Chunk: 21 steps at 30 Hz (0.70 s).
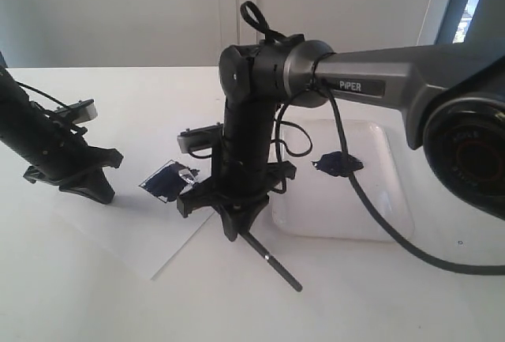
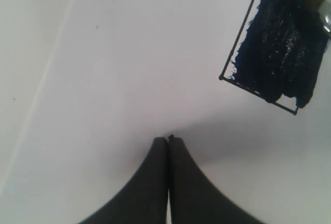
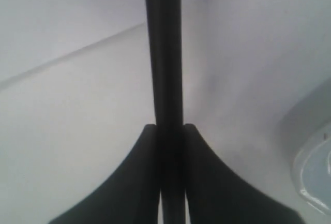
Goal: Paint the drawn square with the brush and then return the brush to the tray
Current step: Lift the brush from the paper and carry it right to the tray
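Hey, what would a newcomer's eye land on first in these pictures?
The right gripper, mid-scene, is shut on the brush, whose black handle pokes out below it. Just left of it on the paper lies the drawn square, smeared dark blue. The tray at right holds a dark paint blob.

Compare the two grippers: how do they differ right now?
The right gripper clamps the brush; the left gripper is shut on nothing. The right one stands between the painted square and the tray; the left one is on the square's other side. The right one points downward, the left one sideways.
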Each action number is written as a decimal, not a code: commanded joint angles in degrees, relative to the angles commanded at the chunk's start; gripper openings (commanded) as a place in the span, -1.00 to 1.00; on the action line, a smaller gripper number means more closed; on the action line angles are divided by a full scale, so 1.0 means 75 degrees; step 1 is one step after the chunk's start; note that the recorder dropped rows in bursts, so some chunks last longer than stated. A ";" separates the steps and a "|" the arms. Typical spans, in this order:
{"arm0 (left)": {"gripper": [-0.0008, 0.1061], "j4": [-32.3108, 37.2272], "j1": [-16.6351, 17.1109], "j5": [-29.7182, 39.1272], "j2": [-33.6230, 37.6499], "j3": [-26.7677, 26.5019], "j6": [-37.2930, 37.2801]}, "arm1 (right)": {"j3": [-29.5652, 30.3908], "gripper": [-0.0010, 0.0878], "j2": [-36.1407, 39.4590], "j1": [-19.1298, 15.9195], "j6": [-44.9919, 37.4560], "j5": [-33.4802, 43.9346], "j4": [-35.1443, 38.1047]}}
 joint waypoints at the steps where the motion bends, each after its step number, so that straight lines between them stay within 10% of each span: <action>1: -0.99 0.0000 0.0000 0.0000 0.0000 0.0000 0.0000 | 0.0095 -0.98 0.0000 0.0000 0.0000 0.0000 0.0000; 21: -0.99 0.0000 0.0000 -0.0001 0.0000 0.0000 -0.0036 | 0.0220 -0.98 -0.0977 0.0046 -0.0145 0.0000 -0.0126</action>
